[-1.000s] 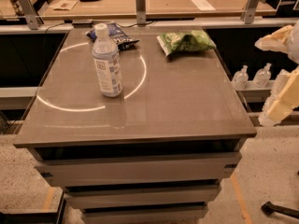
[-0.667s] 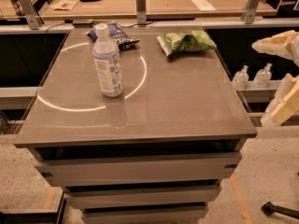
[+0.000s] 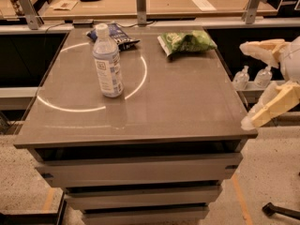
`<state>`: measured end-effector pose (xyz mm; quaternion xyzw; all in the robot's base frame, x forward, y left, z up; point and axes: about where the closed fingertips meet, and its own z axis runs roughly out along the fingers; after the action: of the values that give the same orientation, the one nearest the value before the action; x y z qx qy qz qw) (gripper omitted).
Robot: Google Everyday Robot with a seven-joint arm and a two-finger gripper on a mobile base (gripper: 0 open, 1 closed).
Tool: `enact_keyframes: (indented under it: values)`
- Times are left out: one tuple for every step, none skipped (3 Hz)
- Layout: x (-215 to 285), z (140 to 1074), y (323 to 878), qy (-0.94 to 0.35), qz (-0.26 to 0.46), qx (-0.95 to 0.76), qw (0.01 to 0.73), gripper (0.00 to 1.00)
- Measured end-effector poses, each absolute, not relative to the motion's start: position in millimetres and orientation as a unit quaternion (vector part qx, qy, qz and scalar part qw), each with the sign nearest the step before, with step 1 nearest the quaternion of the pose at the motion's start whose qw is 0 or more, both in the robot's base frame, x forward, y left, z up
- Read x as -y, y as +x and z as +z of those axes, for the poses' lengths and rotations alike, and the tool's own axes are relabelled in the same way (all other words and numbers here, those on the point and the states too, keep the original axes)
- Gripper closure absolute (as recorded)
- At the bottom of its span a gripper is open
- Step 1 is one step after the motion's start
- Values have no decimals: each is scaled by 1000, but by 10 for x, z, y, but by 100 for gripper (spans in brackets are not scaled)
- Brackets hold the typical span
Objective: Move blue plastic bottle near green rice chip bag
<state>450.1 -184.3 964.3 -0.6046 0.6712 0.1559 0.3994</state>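
The bottle [image 3: 108,62] stands upright on the left part of the table [image 3: 178,107], just in front of a dark snack bag [image 3: 116,34]. The green bag [image 3: 186,42] lies well apart, at the far right. The gripper [image 3: 243,86] hangs beyond the right edge, its fingers spread wide and holding nothing. It should reach across and take the bottle at mid-body, keeping it level, since a tall bottle tips easily.
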Motion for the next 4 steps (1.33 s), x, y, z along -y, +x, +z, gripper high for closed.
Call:
enact_keyframes:
  values:
    - [1676,9571,4622,-575,189,-668,432,0]
    - [1520,9491,4793,-541,242,-668,451,0]
    - [1366,9418,4938,-517,299,-654,464,0]
    - [1365,9419,4938,-517,299,-654,464,0]
